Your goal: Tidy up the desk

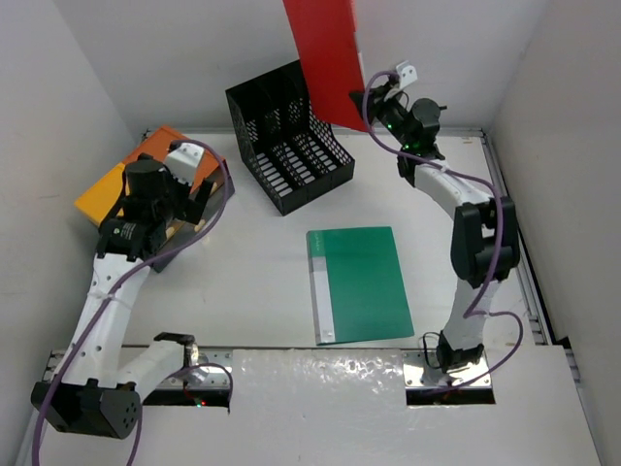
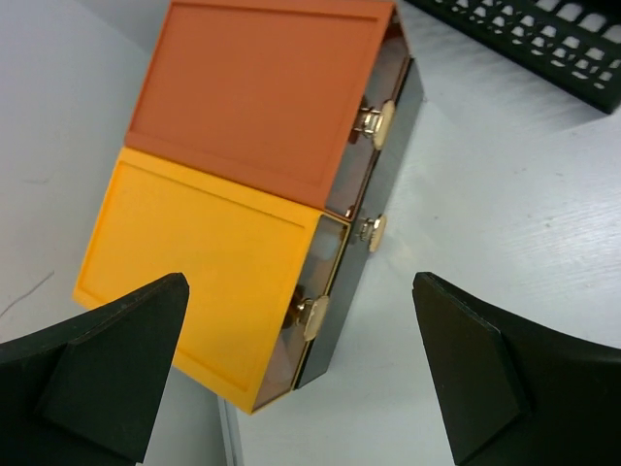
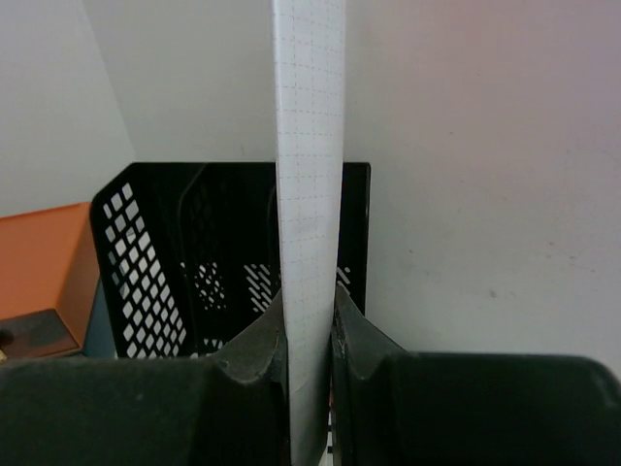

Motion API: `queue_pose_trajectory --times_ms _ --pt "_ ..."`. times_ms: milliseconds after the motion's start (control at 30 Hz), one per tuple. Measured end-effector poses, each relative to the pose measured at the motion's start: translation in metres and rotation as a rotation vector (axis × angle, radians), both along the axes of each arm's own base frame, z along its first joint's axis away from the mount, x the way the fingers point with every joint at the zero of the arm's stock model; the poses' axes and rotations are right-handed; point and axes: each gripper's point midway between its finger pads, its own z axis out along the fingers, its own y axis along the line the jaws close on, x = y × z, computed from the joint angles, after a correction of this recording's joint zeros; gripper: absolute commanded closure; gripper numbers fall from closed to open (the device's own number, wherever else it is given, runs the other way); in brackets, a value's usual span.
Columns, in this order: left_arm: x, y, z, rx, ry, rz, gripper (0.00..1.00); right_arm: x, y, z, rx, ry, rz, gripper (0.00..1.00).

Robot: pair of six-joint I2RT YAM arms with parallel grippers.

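On the white desk (image 1: 252,282) a green folder (image 1: 361,282) lies flat in the middle. My right gripper (image 1: 374,102) is shut on a red folder (image 1: 325,58) and holds it upright above the right end of the black mesh file rack (image 1: 289,146). In the right wrist view the folder (image 3: 309,146) shows edge-on as a pale gridded strip pinched between the fingers (image 3: 364,340), with the rack (image 3: 194,262) behind. My left gripper (image 1: 184,189) hangs open over the front of the orange-yellow drawer box (image 1: 126,184), nothing between its fingers.
The drawer box (image 2: 252,146) stands at the desk's left edge with its dark front and brass knobs (image 2: 374,230) facing the bare desk (image 2: 505,214). White walls close in the back and both sides. A rail runs along the right rim (image 1: 519,262).
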Motion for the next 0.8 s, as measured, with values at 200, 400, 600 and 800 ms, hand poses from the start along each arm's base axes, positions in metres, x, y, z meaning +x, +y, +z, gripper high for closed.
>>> queue_pose_trajectory --times_ms 200,400,600,800 --pt "0.006 0.017 -0.010 0.008 0.034 0.060 0.00 0.022 0.008 -0.012 0.025 -0.036 0.022 1.00" --pt "0.012 0.026 -0.021 0.010 0.068 0.089 0.00 0.032 0.014 -0.030 0.087 -0.122 0.049 1.00" --pt "0.014 0.032 -0.026 0.013 0.084 0.110 0.00 0.035 0.022 -0.089 0.071 -0.086 0.062 1.00" --pt "0.017 0.038 -0.033 0.015 0.108 0.129 0.00 0.037 0.032 -0.135 0.044 -0.058 0.063 0.66"
